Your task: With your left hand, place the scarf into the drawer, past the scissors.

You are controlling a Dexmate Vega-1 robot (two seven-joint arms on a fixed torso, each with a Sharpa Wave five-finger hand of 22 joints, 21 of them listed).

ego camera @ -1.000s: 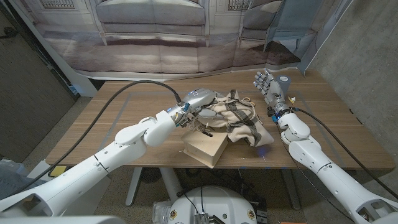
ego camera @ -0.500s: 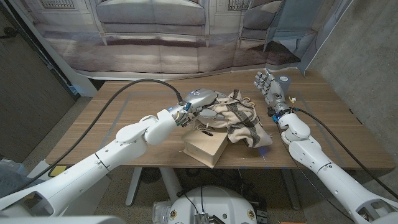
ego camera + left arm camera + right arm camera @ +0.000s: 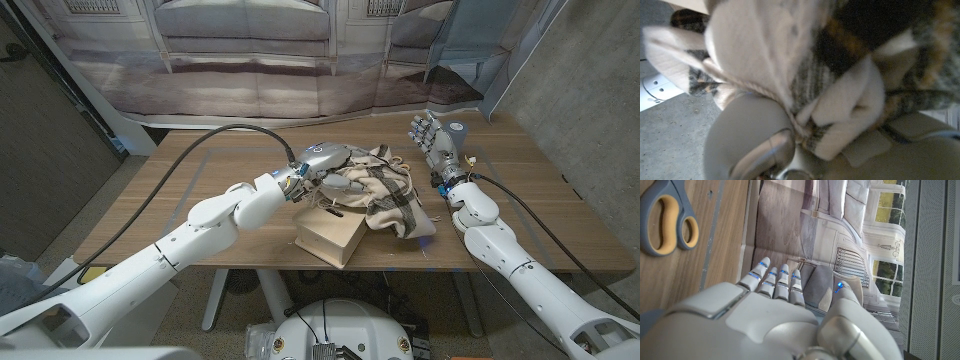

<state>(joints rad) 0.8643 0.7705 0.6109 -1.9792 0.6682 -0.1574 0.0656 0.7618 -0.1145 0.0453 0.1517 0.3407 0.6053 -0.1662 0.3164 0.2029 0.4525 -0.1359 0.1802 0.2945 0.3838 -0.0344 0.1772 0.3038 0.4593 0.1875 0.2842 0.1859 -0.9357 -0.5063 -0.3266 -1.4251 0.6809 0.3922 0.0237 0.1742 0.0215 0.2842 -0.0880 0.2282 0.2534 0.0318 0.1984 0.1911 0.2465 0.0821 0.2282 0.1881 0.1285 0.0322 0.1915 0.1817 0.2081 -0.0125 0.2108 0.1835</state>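
Observation:
My left hand (image 3: 322,163) grips a cream scarf (image 3: 385,190) with dark plaid stripes, bunched and held over the table's middle. The scarf hangs over the far right part of a light wooden drawer box (image 3: 328,237) that stands at the table's front edge. In the left wrist view the scarf (image 3: 790,60) is bunched in the curled fingers of my left hand (image 3: 755,150). My right hand (image 3: 432,137) stands upright with its fingers apart, holding nothing, to the right of the scarf. In the right wrist view, scissors (image 3: 665,217) with blue-grey and orange handles lie on the wood beyond my right hand (image 3: 765,310).
The wooden table (image 3: 200,190) has bare room on its left half and at the far right (image 3: 530,190). A small bluish thing (image 3: 424,242) lies at the front edge below the scarf's hem. A printed backdrop (image 3: 260,60) stands behind the table.
The scarf's hanging folds have shifted a little to the right and lower. My left hand has barely moved. The right hand stays still.

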